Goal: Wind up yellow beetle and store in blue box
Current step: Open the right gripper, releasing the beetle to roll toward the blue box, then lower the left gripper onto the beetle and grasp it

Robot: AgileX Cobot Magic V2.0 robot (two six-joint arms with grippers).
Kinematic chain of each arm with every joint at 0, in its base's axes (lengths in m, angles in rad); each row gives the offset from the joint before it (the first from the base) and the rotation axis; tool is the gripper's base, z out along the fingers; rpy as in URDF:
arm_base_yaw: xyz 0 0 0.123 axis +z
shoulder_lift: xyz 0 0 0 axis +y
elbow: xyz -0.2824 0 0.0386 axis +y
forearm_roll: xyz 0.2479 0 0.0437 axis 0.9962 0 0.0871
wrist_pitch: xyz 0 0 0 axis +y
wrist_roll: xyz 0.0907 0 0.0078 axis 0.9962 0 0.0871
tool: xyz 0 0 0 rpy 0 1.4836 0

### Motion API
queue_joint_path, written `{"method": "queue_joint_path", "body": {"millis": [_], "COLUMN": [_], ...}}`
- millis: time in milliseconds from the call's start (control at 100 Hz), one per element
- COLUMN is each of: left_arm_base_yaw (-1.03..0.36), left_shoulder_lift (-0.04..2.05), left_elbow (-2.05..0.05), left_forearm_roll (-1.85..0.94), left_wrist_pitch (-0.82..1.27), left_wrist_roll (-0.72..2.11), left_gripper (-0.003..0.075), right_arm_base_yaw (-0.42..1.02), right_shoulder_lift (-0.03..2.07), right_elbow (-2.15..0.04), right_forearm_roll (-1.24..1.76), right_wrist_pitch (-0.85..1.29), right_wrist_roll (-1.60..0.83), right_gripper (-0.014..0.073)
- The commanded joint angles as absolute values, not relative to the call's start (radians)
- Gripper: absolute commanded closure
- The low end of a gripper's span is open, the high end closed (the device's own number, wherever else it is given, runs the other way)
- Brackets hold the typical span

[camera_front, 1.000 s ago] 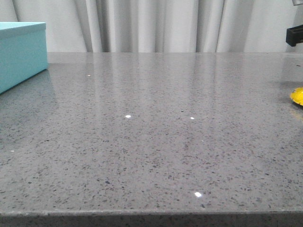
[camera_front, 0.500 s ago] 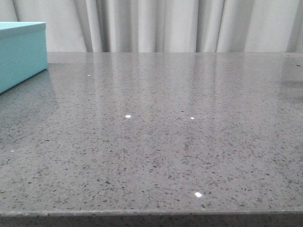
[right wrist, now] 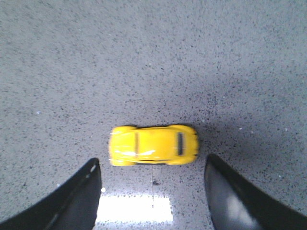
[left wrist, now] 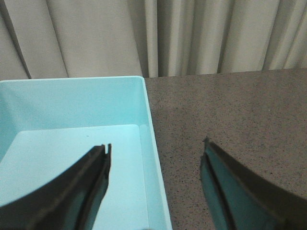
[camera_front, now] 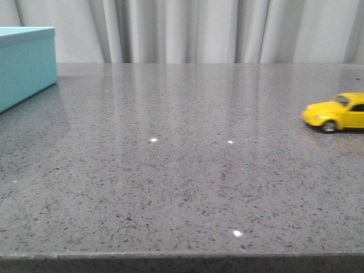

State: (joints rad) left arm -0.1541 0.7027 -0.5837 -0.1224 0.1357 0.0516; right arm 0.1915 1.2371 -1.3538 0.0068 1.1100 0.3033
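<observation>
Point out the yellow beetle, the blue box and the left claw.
yellow beetle [right wrist: 153, 145]: right wrist view, on its roof.
blue box [left wrist: 148, 124]: left wrist view, on its side wall's rim.
left claw [left wrist: 156, 167]: left wrist view, midway between its open fingertips.

No lettering, label, brand mark, number or sign is found anywhere in the three views. The yellow beetle [camera_front: 336, 112] is seen with plain paintwork, and the sides of the blue box [camera_front: 25, 65] are left blank. Nothing is printed on the speckled grey table [camera_front: 182, 170] or the curtains [camera_front: 187, 31].
</observation>
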Motion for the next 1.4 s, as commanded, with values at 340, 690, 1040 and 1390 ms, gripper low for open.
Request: {"method": "queue_joint_path", "body": {"millis": [340,690,1040,1390], "left_arm_base_yaw": [-0.16,-0.16,-0.195,-0.398], "left_shoulder_lift": [0.707,0.707,0.764,0.976], "left_elbow": [-0.62,-0.62,-0.694,-0.901], "left_forearm_roll": [-0.125,-0.125,-0.125,-0.125], "left_wrist_pitch": [0.061,0.072,0.223,0.423], "left_wrist_roll": [0.045,0.045,0.13,0.574], "left_gripper": [0.0323,0.0324,0.0344,0.0339], "right_arm_base_yaw": [0.203,0.203,0.203,0.203], "right_shoulder_lift": [1.137,1.137,1.051,0.853], "right_elbow": [-1.375,-1.375,-1.348,-1.216], "right_forearm_roll": [0.02,0.023,0.023,0.105], "right_wrist_pitch": [1.082,1.07,0.955,0.923], "right_wrist_roll": [0.291,0.291,0.275,0.273], "right_gripper": [0.0127,0.0127,0.0127,0.0127]}}
